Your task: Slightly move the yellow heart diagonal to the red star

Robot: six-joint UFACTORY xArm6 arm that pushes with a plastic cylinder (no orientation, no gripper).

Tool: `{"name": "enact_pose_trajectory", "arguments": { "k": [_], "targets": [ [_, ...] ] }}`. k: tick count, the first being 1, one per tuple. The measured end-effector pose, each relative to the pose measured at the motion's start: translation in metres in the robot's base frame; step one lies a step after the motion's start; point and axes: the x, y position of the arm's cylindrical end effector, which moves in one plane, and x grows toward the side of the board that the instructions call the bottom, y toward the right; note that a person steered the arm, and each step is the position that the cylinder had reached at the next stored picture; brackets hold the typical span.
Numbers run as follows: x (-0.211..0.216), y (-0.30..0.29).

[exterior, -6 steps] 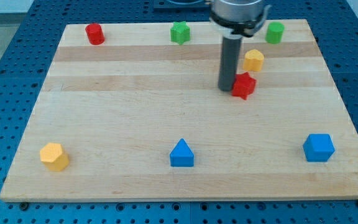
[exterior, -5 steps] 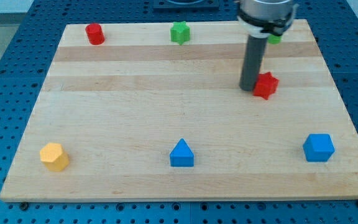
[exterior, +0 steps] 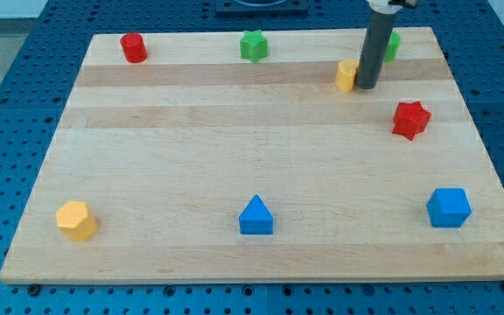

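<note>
The yellow heart [exterior: 346,76] sits near the view's top right, partly hidden behind my rod. My tip [exterior: 367,87] rests on the board right against the heart's right side. The red star [exterior: 410,120] lies lower and to the right of the tip, apart from both the tip and the heart.
A green block [exterior: 392,45] shows behind the rod at the top right. A green star [exterior: 253,45] and a red block [exterior: 133,47] sit along the top edge. A yellow block [exterior: 76,220], a blue triangle [exterior: 255,216] and a blue cube [exterior: 449,207] sit along the bottom.
The red star has shifted to the right across the frames. My rod has moved up from the star's left side to the yellow heart's right side.
</note>
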Motion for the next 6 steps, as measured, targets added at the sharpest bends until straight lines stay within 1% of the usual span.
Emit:
{"name": "enact_pose_trajectory", "arguments": {
  "k": [1, 2, 5, 6],
  "targets": [
    [0.014, -0.03],
    [0.031, -0.082],
    [0.03, -0.284],
    [0.011, -0.329]
  ]
}}
